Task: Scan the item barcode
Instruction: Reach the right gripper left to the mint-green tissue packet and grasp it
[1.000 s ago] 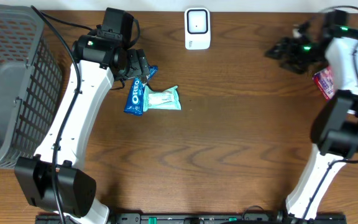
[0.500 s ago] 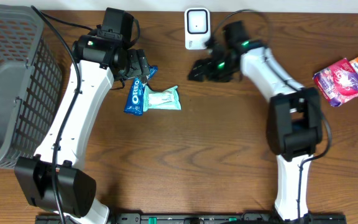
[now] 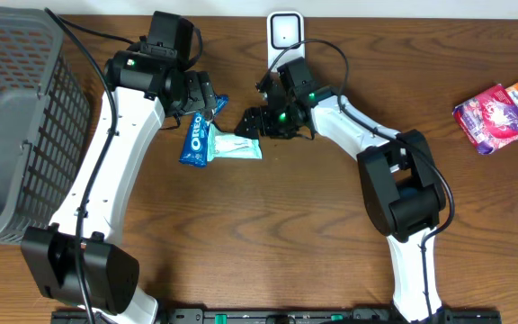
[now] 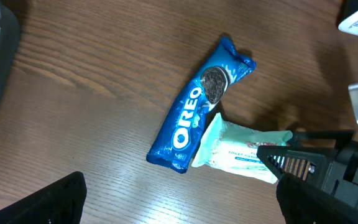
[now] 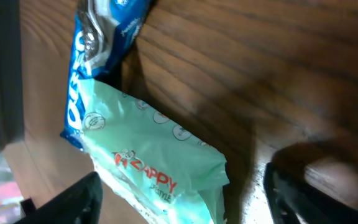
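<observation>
Right claw (image 3: 248, 123) was open, jaws spread just over the green wipes packet's (image 3: 235, 144) end, gripping nothing. The packet lay flat toward the desk's (image 3: 331, 234) far edge, touching the Oreo pack (image 3: 193, 139). Left claw (image 3: 207, 101) hung open above the Oreo pack. Scanner (image 3: 285, 40) stood at the far edge.

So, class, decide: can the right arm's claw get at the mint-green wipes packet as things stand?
Probably yes. The right claw hangs open just over the wipes packet, with nothing between them. The Oreo pack lying against one side of it may crowd one finger.
</observation>
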`<action>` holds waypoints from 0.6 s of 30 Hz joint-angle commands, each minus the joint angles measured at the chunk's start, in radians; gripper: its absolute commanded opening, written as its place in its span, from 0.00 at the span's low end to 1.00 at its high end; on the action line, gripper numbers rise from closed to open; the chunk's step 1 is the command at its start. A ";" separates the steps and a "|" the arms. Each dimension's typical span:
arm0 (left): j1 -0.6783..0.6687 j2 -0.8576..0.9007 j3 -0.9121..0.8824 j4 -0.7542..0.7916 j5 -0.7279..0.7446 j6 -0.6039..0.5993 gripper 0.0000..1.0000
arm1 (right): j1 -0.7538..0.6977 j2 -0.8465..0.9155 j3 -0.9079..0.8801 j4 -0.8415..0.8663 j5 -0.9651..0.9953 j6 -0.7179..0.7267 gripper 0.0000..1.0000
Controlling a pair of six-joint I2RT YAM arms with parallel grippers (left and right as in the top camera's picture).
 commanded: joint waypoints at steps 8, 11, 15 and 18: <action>0.001 0.005 0.005 -0.005 -0.009 0.002 0.98 | 0.048 -0.032 -0.103 0.023 0.026 0.031 0.68; 0.001 0.005 0.005 -0.005 -0.009 0.002 0.98 | 0.055 -0.032 -0.119 0.037 0.031 0.030 0.26; 0.001 0.005 0.005 -0.005 -0.009 0.002 0.98 | 0.050 -0.032 -0.117 0.038 0.056 0.031 0.01; 0.001 0.005 0.005 -0.005 -0.009 0.002 0.98 | 0.031 -0.034 -0.104 0.024 0.056 0.029 0.01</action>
